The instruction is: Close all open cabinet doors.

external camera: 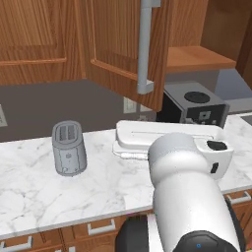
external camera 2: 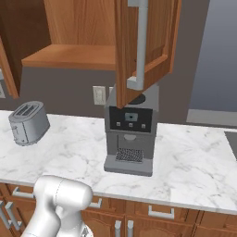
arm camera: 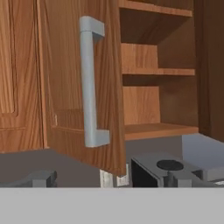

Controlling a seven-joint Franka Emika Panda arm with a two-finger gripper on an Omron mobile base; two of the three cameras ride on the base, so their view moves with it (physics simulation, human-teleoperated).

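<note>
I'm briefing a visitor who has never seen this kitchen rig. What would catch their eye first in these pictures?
First, the reddish-brown wooden cabinet door swung wide open above the counter, its long grey bar handle facing the hand camera, with bare wooden shelves exposed beside it. Below it on the white marble counter stands a grey coffee machine, with a small grey toaster further left.
</note>
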